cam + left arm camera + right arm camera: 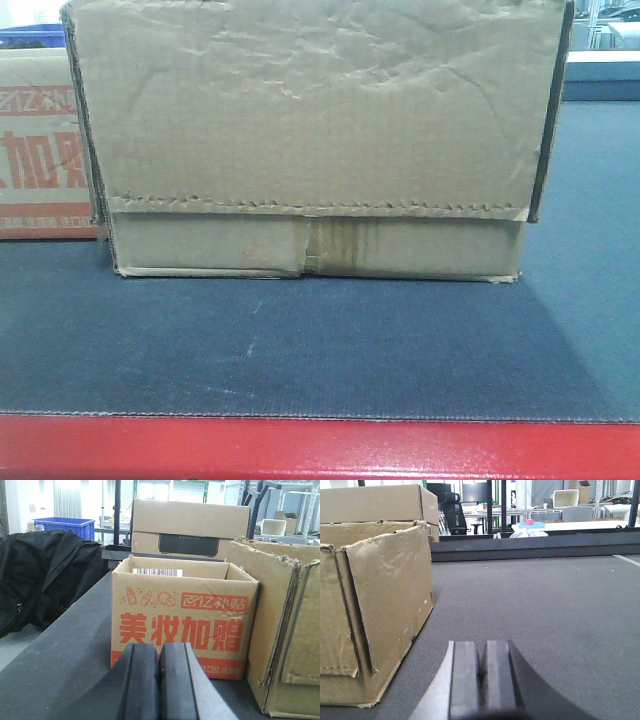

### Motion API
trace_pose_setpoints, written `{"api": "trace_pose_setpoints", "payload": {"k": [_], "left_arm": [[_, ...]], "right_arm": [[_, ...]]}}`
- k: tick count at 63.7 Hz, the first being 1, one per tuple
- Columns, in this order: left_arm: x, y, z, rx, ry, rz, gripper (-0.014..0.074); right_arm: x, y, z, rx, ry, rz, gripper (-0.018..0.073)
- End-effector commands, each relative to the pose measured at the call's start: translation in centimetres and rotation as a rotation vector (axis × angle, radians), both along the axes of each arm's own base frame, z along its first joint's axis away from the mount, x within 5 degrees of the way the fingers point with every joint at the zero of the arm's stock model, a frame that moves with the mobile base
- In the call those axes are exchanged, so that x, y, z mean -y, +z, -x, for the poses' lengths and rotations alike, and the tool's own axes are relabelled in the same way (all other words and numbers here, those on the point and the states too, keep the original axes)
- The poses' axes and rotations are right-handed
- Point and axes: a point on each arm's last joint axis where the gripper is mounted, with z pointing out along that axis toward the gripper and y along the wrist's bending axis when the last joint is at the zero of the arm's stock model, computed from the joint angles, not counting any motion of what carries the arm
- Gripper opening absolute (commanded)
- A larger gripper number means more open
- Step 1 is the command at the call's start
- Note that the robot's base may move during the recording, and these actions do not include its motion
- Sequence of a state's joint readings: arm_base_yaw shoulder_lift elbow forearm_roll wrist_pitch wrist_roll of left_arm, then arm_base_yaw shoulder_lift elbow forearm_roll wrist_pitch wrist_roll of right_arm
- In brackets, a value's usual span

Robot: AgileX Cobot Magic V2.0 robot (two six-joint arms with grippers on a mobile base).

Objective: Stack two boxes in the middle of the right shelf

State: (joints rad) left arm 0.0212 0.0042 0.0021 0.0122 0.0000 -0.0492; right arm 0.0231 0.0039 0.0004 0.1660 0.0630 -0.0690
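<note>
Resting on the grey table (300, 340), both boxes are ready to be picked up, so the task looks to be at its very start. Neither carton is lifted, and metal shelving shows in the background of the wrist views. The left gripper (159, 680) has its pads pressed together with nothing between them. Straight ahead of it stands the printed box (185, 625), open at the top, its red lettering facing the fingers. Ahead and to the right of that hand sits the plain box (280, 630), close beside the printed one and possibly touching it, though the gap is hard to judge from these angles. The right gripper (481, 680) is likewise clamped on nothing, low over the table, with the plain box ahead and to its left. Neither hand touches a carton.

The next move probably calls for choosing one carton and bringing the arms in on it. The plain box is wide, so a single pinch looks unlikely to hold it. Each hand would more likely press against one end wall, squeezing from opposite sides before lifting it toward the shelf.
</note>
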Motion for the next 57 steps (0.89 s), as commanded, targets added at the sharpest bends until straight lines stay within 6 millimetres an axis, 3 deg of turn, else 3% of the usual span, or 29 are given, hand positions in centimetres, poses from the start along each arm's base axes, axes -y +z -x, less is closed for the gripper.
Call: {"api": "trace_pose_setpoints", "payload": {"k": [1,57], "left_arm": [[0.02,0.28,0.07,0.027,-0.004,0.002,-0.0111],[0.03,0.44,0.08,0.044,-0.004,0.001,-0.0111]], "right_arm": [[0.03,0.21,0.04,0.024,-0.003,-0.001,-0.0162],[0.09,0.54,0.06,0.06,-0.009,-0.002,-0.0162]]}}
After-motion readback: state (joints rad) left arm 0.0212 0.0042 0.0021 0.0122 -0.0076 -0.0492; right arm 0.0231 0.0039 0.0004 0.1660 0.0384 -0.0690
